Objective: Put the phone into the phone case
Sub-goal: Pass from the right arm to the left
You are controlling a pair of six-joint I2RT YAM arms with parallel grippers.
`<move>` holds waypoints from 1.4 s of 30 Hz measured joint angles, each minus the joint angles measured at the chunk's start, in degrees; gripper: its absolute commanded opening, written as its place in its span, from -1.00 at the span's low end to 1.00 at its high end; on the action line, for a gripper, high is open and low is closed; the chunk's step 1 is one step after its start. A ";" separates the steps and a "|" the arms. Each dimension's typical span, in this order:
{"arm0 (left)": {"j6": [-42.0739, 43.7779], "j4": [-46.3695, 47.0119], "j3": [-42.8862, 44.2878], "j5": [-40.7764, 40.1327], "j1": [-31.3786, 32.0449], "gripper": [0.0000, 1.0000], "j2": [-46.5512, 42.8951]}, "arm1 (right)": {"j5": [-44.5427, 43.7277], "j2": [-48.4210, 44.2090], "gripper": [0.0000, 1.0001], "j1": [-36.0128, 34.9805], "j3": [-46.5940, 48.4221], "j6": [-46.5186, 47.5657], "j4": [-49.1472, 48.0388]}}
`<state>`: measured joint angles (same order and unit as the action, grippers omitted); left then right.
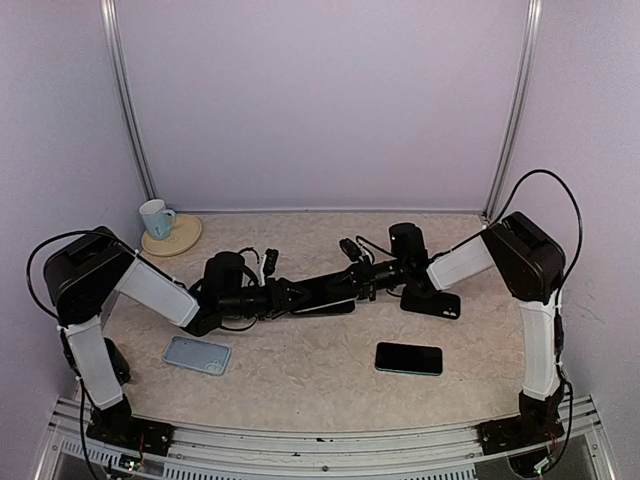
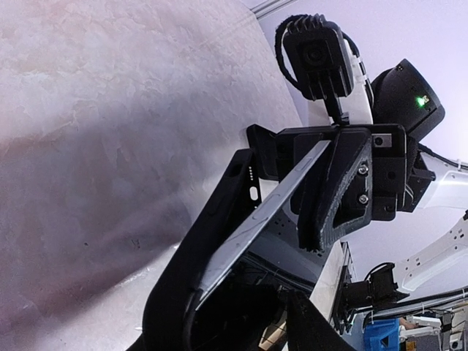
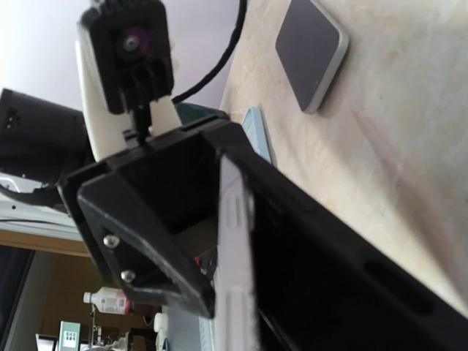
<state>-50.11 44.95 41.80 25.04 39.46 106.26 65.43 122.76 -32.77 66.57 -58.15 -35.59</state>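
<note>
Above the beige table (image 1: 300,385) my left gripper (image 1: 293,297) closes around the phone case (image 2: 212,241), my right gripper (image 1: 353,283) clamps the phone (image 2: 272,205) angled into it

Counter (image 1: 300,385): beige, marbled. Phone case (image 2: 212,227): black. Phone (image 2: 270,203): silver edge. Loose case (image 1: 197,354): pale blue. Loose phone (image 1: 409,358): black face, teal rim. Mug (image 1: 154,217): pale blue. Coaster (image 1: 182,240): cream.

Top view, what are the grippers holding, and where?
A silver-edged phone partly in a black case: left gripper closing around one end, right gripper holding the other.
</note>
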 measured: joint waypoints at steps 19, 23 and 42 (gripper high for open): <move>-3.34 6.38 -2.03 2.12 -0.55 -0.68 0.00 | 1.53 -0.31 -0.87 0.17 -0.55 0.68 -3.30; -3.52 7.10 -2.08 2.19 -0.55 -0.77 -0.02 | 1.53 -0.52 -0.82 0.28 -0.55 0.76 -3.30; -3.54 8.61 -2.36 3.28 -0.52 -1.00 -1.42 | 1.36 -0.83 -0.46 0.26 -0.55 1.11 -1.18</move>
<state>-53.65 53.56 39.44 28.32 38.94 104.84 66.78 121.93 -32.51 66.02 -57.04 -36.77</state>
